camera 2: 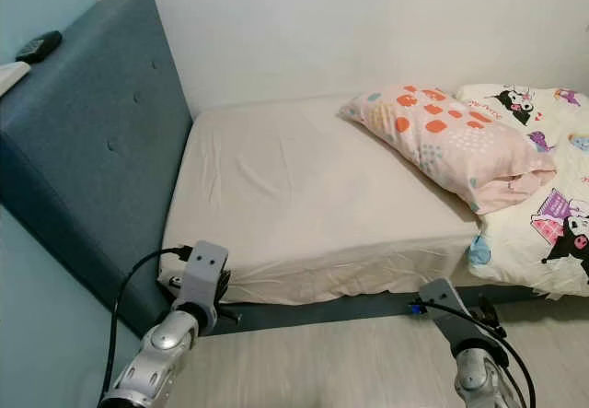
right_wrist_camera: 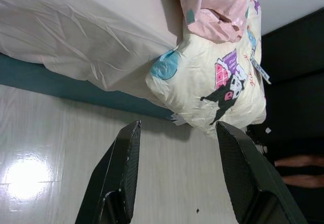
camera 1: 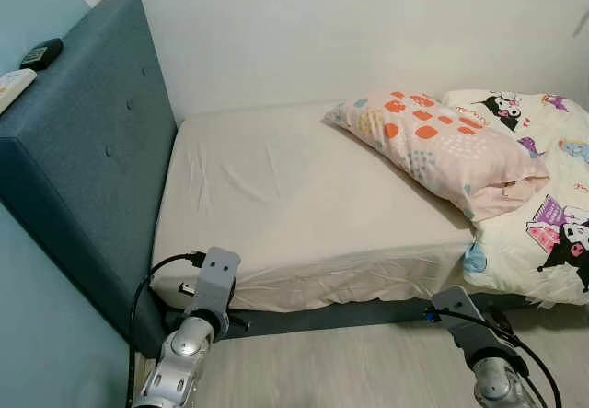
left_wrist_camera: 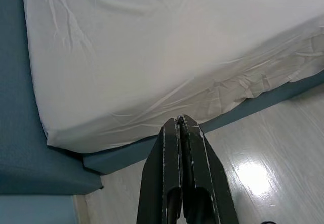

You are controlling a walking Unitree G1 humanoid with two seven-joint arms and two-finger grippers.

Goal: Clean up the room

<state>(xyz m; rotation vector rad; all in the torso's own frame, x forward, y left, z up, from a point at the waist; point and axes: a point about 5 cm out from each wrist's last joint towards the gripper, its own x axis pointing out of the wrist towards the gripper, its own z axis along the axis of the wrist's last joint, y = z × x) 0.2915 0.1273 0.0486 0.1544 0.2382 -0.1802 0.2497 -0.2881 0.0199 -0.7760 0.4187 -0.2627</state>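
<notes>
- Left eye view shows a bed (camera 1: 304, 205) with a cream fitted sheet, seen from its long side; the sheet is a little wrinkled near the front edge
- A dark blue padded headboard (camera 1: 92, 150) stands at the robot's left end of the bed, and its frame of the same blue runs under the mattress along the pale wooden floor (camera 1: 350, 367)
- A pink pillow (camera 1: 433, 141) with orange and white patches lies on the sheet toward the right, tilted, with its open end pointing to the right
- Just beside the pillow, and partly under its right end, is a cream duvet (camera 1: 543, 215) with cartoon characters; it is bunched at the right end of the bed and hangs over the front edge
- On top of the headboard lies a small dark object (camera 1: 40, 53), and near it a white one (camera 1: 14, 86); what they are I cannot tell
- The left gripper (left_wrist_camera: 180, 124) is held low before the front corner of the mattress, near the headboard; its two black fingers are pressed together with nothing between them
- The right gripper (right_wrist_camera: 177, 133) is low above the floor before the hanging duvet; its fingers are spread wide and hold nothing
- In the right wrist view, a person's bare legs (right_wrist_camera: 298, 171) can be seen in a dark area beyond the duvet
</notes>
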